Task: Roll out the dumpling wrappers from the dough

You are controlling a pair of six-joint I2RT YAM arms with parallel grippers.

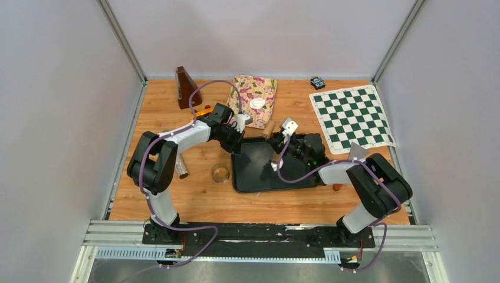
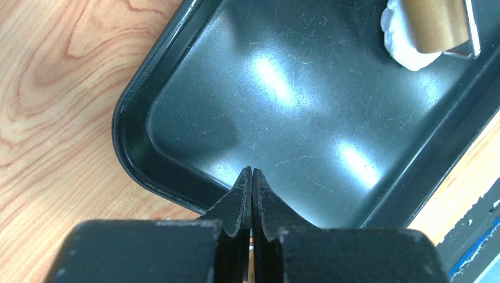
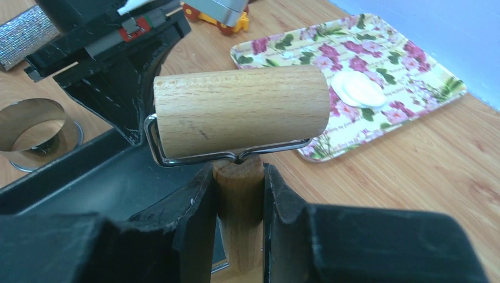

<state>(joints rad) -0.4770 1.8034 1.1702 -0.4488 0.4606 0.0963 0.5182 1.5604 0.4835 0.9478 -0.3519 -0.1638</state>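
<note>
**Trainee:** Layout, largest items first?

**Technician:** The table (image 1: 194, 203) carries everything. The black tray (image 1: 250, 174) sits mid-table, slightly toward the near edge. The floral tray (image 1: 268, 88) lies at the middle of the far edge.

**Trainee:** Arm status?

**Technician:** The left gripper (image 2: 252, 171) has its fingers pressed together and holds nothing. Its tips are at the black tray's rim, by the tray's far left corner, and contact with the rim cannot be confirmed. The right gripper (image 3: 237, 177) is pinching the wooden handle of the roller (image 3: 242, 109), with the barrel crosswise ahead of the fingers.

**Trainee:** And the smaller items?

**Technician:** The ring cutter (image 1: 220, 173) stands on the table just left of the black tray. The dough lump (image 2: 407, 53) lies on the tray floor, partly under the roller barrel. The dumpling wrappers (image 3: 358, 88) are round white discs on the floral tray, and their count cannot be read.

**Trainee:** Procedure for this step?

**Technician:** This appears to be the flattening pass.
- Keep the barrel level so both ends bear equally.
- Press lightly and travel across the whole lump, not only its edge.
- Repeat at a crossing angle for even thickness.
- Brace the tray rim with the left gripper, because an unbraced tray is likely to slide.
- Soft dough may stick to the barrel and lift, so withdraw slowly.
</note>
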